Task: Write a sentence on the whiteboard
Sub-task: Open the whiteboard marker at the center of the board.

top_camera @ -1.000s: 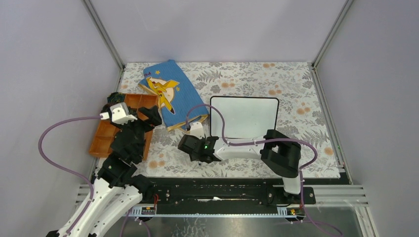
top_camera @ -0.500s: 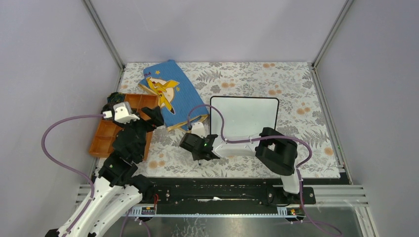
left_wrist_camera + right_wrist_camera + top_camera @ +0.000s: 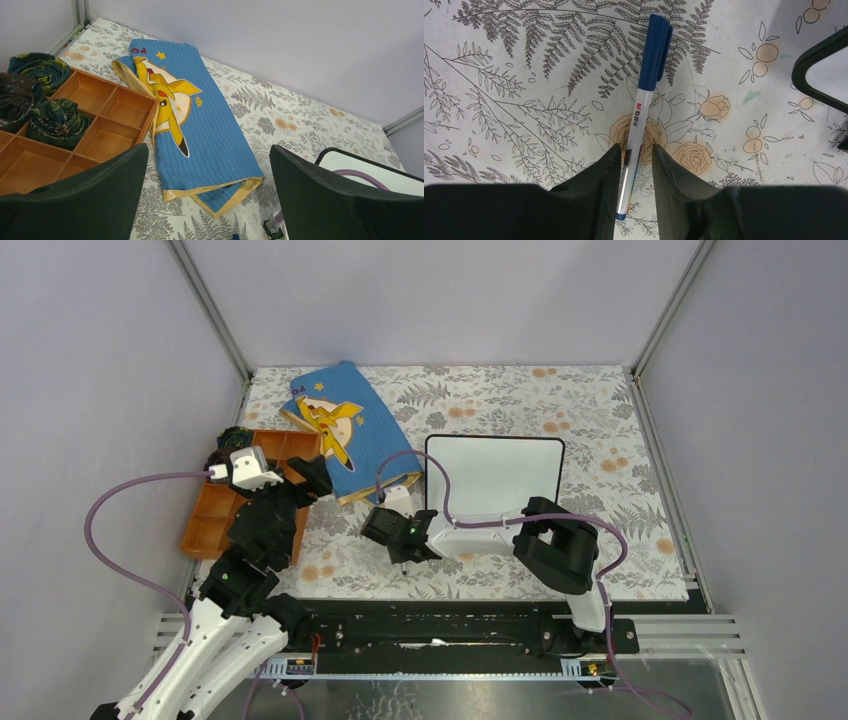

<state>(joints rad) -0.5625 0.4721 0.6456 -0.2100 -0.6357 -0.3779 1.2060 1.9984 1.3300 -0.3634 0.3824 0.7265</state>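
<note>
The whiteboard lies flat at mid table, its face plain white; no sentence is in view. Its black corner shows in the right wrist view and the left wrist view. A blue-capped marker with a white barrel lies on the floral cloth just left of the board. My right gripper straddles the barrel's rear end: the left finger touches it and a narrow gap remains at the right finger, so it is open. My left gripper hangs wide open and empty over the cloth.
A blue printed cloth lies at the back left, near the left gripper. An orange compartment tray at the left edge holds rolled dark fabric. A purple cable crosses the board's left side. Walls enclose the table.
The right gripper's jaws have narrowed around the marker's barrel and the wrist has crept slightly left. The left arm has barely moved and stays wide open.
</note>
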